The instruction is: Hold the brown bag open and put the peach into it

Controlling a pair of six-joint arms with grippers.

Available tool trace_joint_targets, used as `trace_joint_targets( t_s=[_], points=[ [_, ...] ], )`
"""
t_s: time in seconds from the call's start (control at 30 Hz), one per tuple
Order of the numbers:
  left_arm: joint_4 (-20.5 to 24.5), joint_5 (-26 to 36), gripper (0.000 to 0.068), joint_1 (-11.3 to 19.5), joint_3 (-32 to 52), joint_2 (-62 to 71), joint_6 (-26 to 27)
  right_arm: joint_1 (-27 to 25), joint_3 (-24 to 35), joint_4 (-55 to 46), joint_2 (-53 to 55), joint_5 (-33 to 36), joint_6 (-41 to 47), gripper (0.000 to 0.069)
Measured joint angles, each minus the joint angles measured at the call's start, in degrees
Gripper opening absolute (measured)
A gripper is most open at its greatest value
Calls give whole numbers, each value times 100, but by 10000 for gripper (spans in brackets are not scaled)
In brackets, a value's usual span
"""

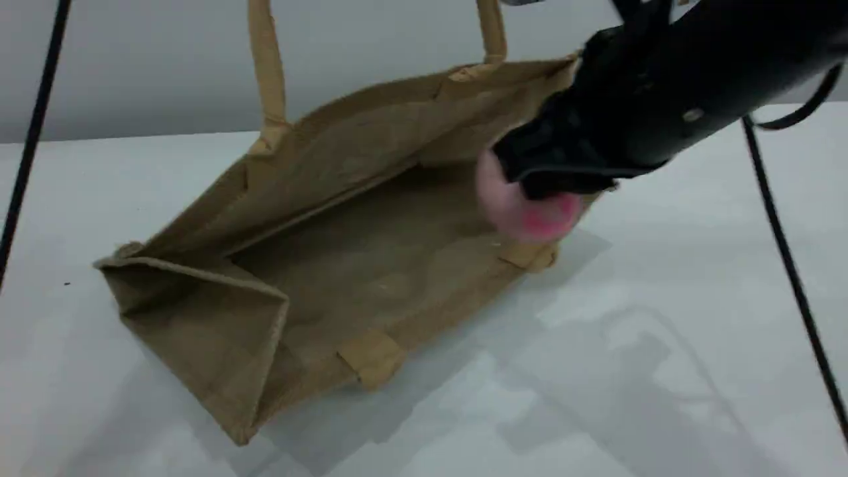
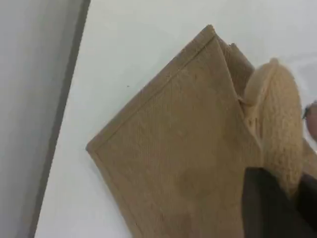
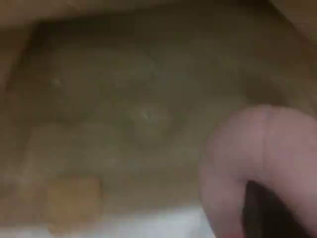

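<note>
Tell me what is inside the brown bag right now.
The brown bag looks empty: only its bare woven lining shows. The peach sits at the mouth, gripped by the right gripper. That gripper covers the bag's right corner, so that part stays unseen.

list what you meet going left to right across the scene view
left cable → bag → peach → right gripper → right cable

Bag (image 1: 318,265) on table (image 1: 662,344), mouth held open, upper handle (image 1: 268,73) raised. Peach (image 1: 530,209) in right gripper (image 1: 550,175) at mouth's right end, above lower rim.
</note>
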Motion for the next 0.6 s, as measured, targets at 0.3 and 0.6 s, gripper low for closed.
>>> trace_joint_targets(
  t_s=[0.3,0.6],
  points=[
    [-3,16,92,-275,-162,0,-32,403,-43,-19,856,-1519,0,35],
    [-3,2,92,-275,-190,0,-54,403,-259,-19,1703,-2565,24,62]
  ],
)
